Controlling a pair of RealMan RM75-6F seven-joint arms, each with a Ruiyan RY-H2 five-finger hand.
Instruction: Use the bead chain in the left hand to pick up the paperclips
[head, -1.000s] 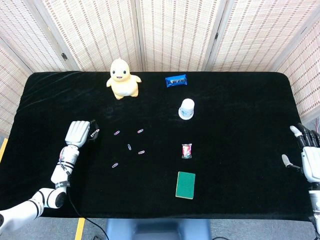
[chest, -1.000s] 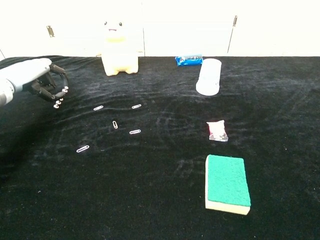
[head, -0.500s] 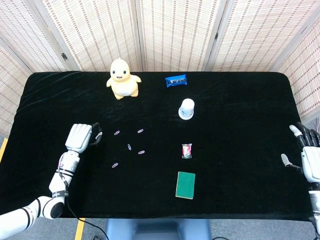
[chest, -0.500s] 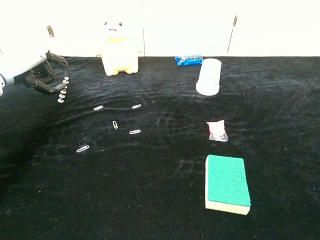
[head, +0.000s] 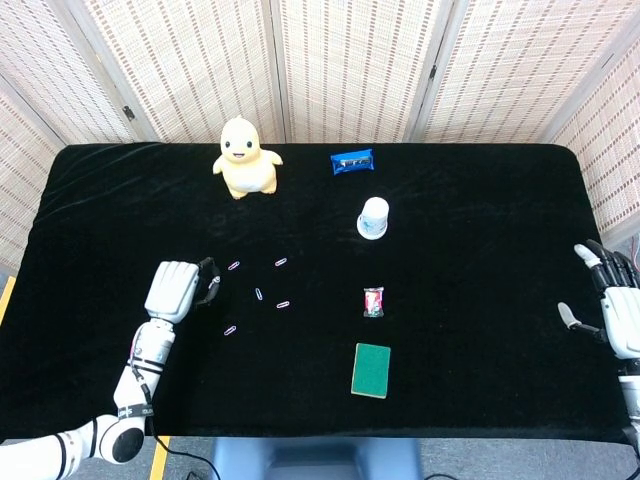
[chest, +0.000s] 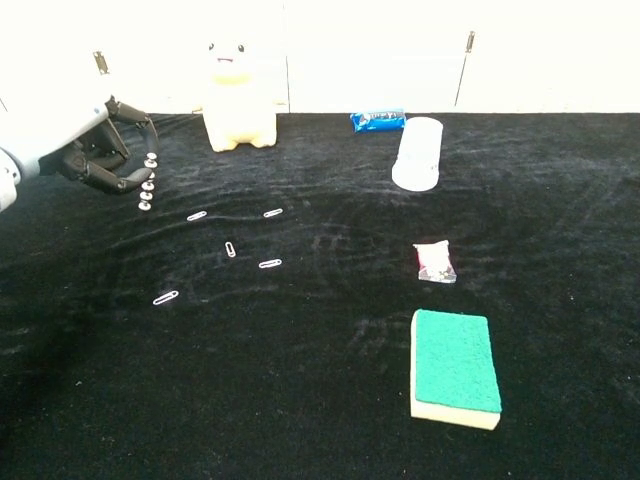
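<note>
The left hand (head: 176, 291) is up over the black table (head: 480, 200) on the left side, w/ its fingers curled tight round the bead chain (chest: 147, 183). In the chest view the beads hang down from the dark fingers (chest: 112, 160) in a short line, a bit above the cloth, not touching the clips. The paperclips (head: 258, 294) lie flat just right of that hand, spread out in a small bunch, apart from each other; the closest one (chest: 196, 215) is near the hanging beads. The right hand (head: 615, 310) is far off at the right edge of the table, fingers spread wide, holding nothing. A yellow duck toy (head: 244, 158) stands at the far side, w/ a blue packet (head: 352, 160) to its right. A white cup (head: 374, 217) sits nearer, in the middle. A small red & white packet (head: 373, 301) lies right of the clips, and a green sponge (head: 372, 370) lies near the front edge.
</note>
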